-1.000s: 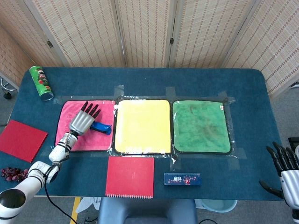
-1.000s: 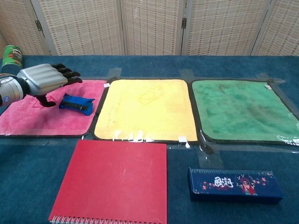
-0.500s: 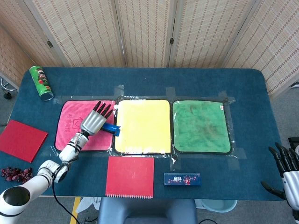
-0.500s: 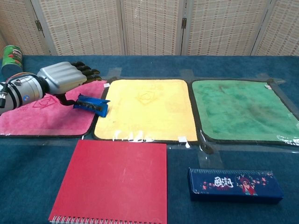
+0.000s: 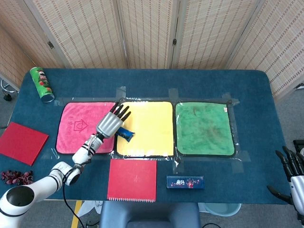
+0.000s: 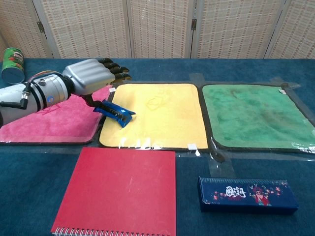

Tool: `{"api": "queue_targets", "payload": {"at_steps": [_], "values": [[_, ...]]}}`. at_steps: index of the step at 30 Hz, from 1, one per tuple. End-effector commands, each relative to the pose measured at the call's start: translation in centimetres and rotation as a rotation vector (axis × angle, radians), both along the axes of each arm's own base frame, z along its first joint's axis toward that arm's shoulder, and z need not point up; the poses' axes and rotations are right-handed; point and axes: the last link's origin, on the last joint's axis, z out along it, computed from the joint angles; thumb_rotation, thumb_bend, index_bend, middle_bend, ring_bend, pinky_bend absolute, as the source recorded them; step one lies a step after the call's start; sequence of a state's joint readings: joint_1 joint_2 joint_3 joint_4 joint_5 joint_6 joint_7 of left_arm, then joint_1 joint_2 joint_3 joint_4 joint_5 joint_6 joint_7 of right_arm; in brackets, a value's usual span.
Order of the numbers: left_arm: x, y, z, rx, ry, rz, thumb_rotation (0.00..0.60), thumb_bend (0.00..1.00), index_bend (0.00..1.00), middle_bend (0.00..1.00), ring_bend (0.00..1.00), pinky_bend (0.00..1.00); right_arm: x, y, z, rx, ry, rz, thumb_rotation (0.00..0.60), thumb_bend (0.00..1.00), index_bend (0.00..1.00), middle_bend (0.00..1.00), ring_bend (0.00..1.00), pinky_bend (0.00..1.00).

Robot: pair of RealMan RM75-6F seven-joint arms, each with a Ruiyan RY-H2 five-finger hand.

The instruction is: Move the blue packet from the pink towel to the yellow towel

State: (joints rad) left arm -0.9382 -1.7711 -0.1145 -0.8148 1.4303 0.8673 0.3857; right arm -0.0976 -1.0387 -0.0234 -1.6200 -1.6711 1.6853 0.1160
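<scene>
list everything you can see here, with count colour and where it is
blue packet: 1, blue, held over the yellow towel's left edge
towels: 3, pink towel left, yellow towel middle, green towel right
red notebooks: 2, one at front edge, one far left
pencil case: 1, dark blue, front
can: 1, green, back left
dark red cluster: 1, front left corner
table: 1, blue cloth
screen: beige, behind
left hand: grips the packet
right hand: front right, fingers apart

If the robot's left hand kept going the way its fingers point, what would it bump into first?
Probably nothing soon. The left hand points up and right across the yellow towel, then bare blue table. It looks free, though height above the towel is unclear. It carries the blue packet.
</scene>
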Motion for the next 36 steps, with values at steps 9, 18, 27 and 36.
{"api": "queue_targets", "payload": {"at_steps": [9,18,27,36], "values": [[3.8,-0.7,-0.4,-0.003,-0.049,-0.048,0.6,0.35,0.0,0.0,0.0,0.02,-0.2,0.1,0.1,-0.004,-0.004,0.001,0.6,0.12,0.0,0.01,0.04,0.0],[0.9,-1.7,1.7,-0.002,-0.059,0.012,0.6,0.35,0.0,0.0,0.0,0.02,0.0,-0.4,-0.2,0.01,-0.008,0.02,0.6,0.12,0.0,0.01,0.04,0.0],[-1.3,-3.5,1.1,-0.058,-0.001,0.04,0.6,0.35,0.0,0.0,0.0,0.02,-0.1,-0.5,-0.3,0.015,-0.012,0.021,0.6,0.12,0.0,0.01,0.04,0.0],[-0.8,-3.1,-1.2,-0.063,0.016,0.073,0.6,0.35,0.0,0.0,0.0,0.02,-0.3,-0.3,-0.2,0.012,-0.013,0.016,0.6,0.12,0.0,0.01,0.04,0.0]]}}
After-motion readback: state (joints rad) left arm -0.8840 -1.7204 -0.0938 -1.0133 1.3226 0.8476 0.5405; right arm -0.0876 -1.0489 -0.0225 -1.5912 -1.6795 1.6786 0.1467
